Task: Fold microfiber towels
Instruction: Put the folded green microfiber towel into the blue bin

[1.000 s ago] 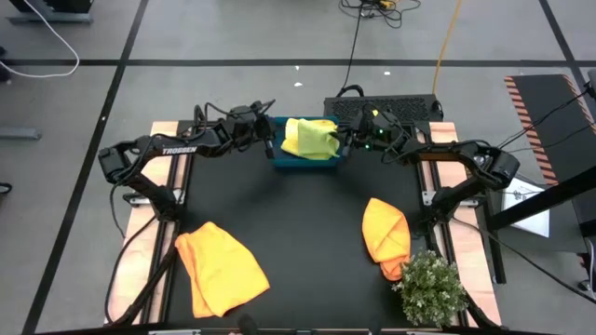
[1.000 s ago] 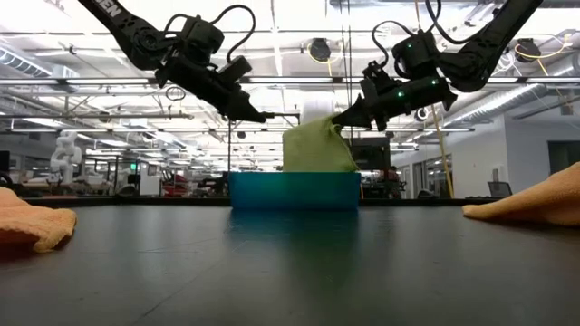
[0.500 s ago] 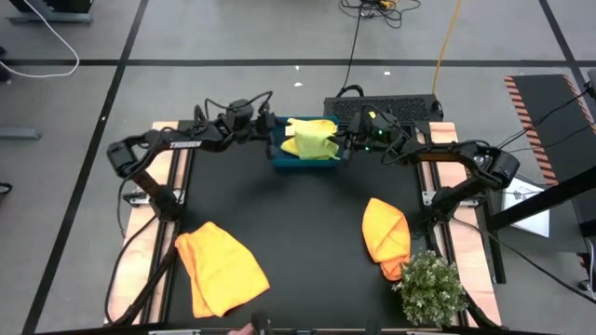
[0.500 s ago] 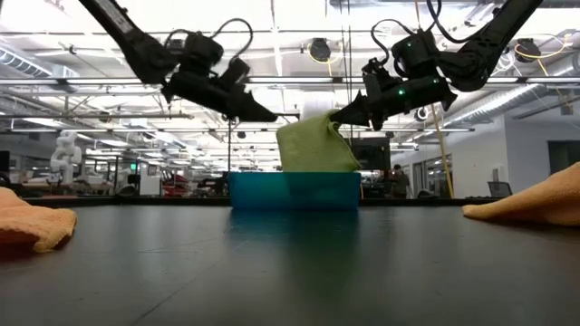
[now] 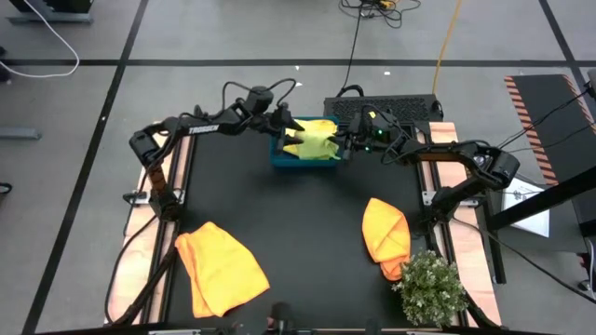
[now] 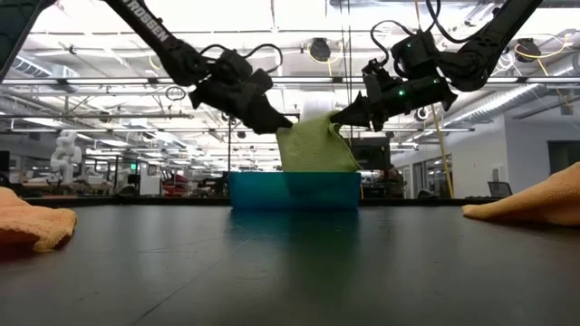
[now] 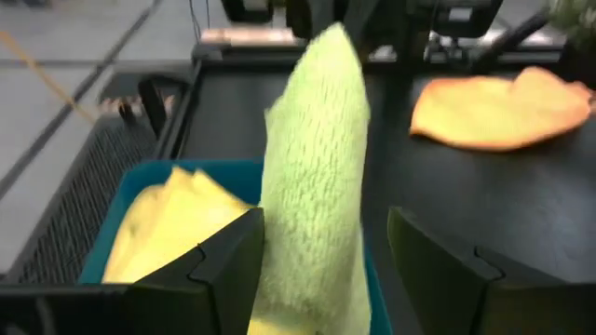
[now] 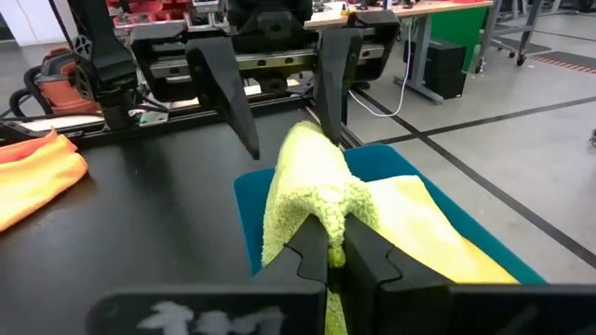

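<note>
Above the teal tray (image 5: pixel 279 160) at the tabletop's far edge, the right tool (image 6: pixel 337 115) pinches a corner of the lime green towel (image 6: pixel 313 147), which hangs limp and light. The left tool (image 6: pixel 283 122), fingers spread, straddles the opposite corner, the likeliest second hold.

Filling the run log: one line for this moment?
right tool: shut on lime towel | left tool: open, straddling it | teal tray: below

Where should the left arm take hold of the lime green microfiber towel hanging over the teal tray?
The free top edge of the lime green microfiber towel, opposite the right gripper pinching one corner. It hangs upright between the left gripper's open fingers, so closing there suits.
</note>
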You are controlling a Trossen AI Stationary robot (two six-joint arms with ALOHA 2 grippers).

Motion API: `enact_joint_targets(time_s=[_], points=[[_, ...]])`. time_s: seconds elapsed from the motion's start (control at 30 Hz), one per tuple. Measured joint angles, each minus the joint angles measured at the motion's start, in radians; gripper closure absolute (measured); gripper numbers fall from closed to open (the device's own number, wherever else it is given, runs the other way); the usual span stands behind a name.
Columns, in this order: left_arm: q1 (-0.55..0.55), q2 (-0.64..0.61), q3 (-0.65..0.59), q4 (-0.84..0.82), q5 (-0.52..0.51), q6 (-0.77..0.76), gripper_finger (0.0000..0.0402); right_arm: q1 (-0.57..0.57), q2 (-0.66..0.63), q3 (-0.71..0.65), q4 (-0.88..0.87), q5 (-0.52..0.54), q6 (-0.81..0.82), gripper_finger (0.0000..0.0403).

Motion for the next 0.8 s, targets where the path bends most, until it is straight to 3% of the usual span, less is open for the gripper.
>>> enact_joint_targets(time_s=[0.37, 0.5, 0.67, 0.8], points=[[0.021, 0.000, 0.018, -0.061, -0.143, -0.045, 0.0182, 0.000, 0.000, 0.000, 0.000, -0.023, 0.005, 0.0403], [0.004, 0.000, 0.018, -0.059, -0.171, -0.028, 0.0246, 0.000, 0.000, 0.000, 0.000, -0.023, 0.012, 0.0403], [-0.028, 0.000, 0.018, -0.065, -0.157, 0.007, 0.0370, 0.000, 0.000, 0.000, 0.000, -0.023, 0.016, 0.0403], [-0.039, -0.017, 0.017, -0.098, -0.157, 0.015, 0.0391, 0.000, 0.000, 0.001, 0.001, -0.023, 0.032, 0.0403]])
